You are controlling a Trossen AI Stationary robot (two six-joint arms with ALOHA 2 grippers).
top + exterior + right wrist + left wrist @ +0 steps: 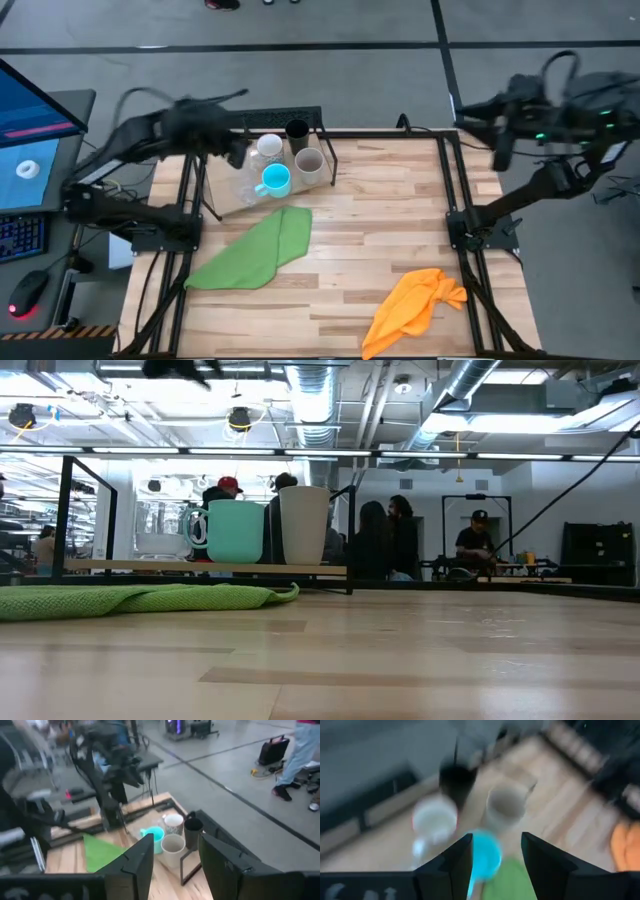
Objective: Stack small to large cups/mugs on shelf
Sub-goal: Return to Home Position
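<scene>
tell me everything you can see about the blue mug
The blue mug is bright cyan and glossy, like glazed ceramic, with a round open mouth and a loop handle at one side. It stands upright on the plywood shelf, at the edge nearest the green cloth. The grey-beige cup stands close beside it and the white mug just behind; whether they touch cannot be told. Nothing holds it.

The plywood shelf (305, 187) sits at the counter's far left corner, with upright cups clustered on it. A black cup (297, 129) stands at its far edge and a white mug (268, 146) beside that. A grey-beige cup (309, 163) and a bright blue mug (276, 180) stand nearer. A clear glass (246, 186) shows faintly left of the blue one.
</scene>
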